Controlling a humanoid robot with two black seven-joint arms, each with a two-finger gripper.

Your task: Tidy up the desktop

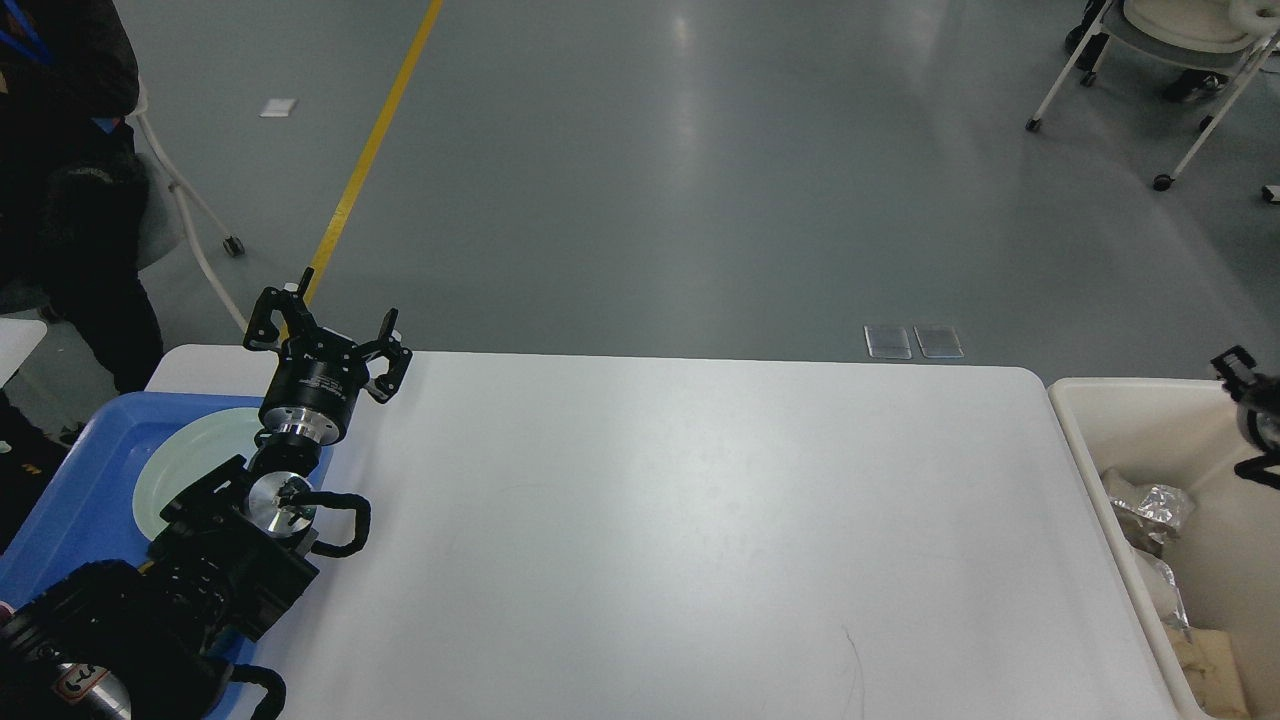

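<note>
White table (680,530) fills the lower middle of the head view, rounded corners, plain smooth top; a faint thin dark line marks the surface near the near edge toward the right. Left arm enters from the lower left corner and rises over the table's left edge. Left claw (325,325) sits at the far left corner of the table, both fingers spread wide apart, nothing between them. Under the arm, a blue tray (70,500) lies against the table's left side, holding a pale green plate (190,460) partly hidden by the wrist. Right side: a beige bin (1150,400) stands just beside the table's right edge, with crumpled silvery wrapping (1150,505) and some tan scraps inside. Only a small dark piece of the right arm (1250,420) shows at the right border, over the bin; right claw cannot be made out, so whether it is spread or closed I cannot tell. Beyond the table: grey floor with a yellow line (370,150) running diagonally, two small clear squares (912,341) on the floor near the far edge, a wheeled chair (1180,60) upper right, and a person in dark clothing (60,150) at upper left.
</note>
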